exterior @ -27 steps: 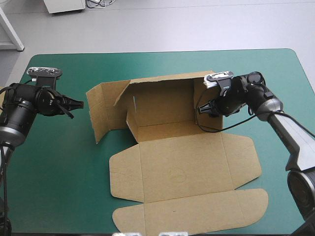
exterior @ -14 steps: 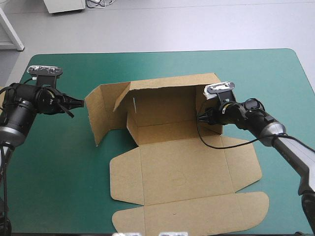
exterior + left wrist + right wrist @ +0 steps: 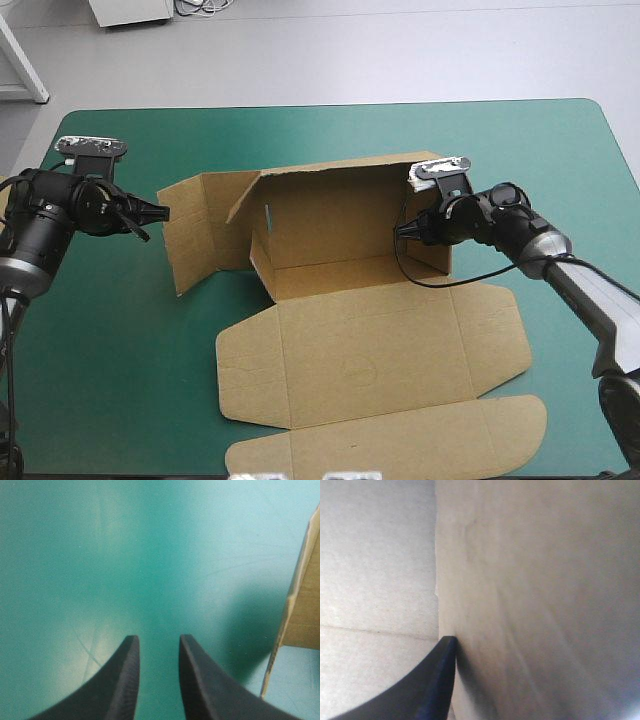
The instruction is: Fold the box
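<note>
Your brown box [image 3: 330, 230] lies on the teal-green cover [image 3: 120, 380], half-raised, its lid [image 3: 370, 350] flat. The right gripper [image 3: 408, 232] pinches the box's right wall [image 3: 436, 256]. The left gripper [image 3: 160, 212], fingers slightly spread, hovers beside the splayed left wall [image 3: 205, 225], which probably needs raising next.

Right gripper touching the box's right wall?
Touching. Right wrist view: one black finger lies flush against the box wall, no gap, the wall running between the jaws. High view puts the right gripper at that wall.
</note>
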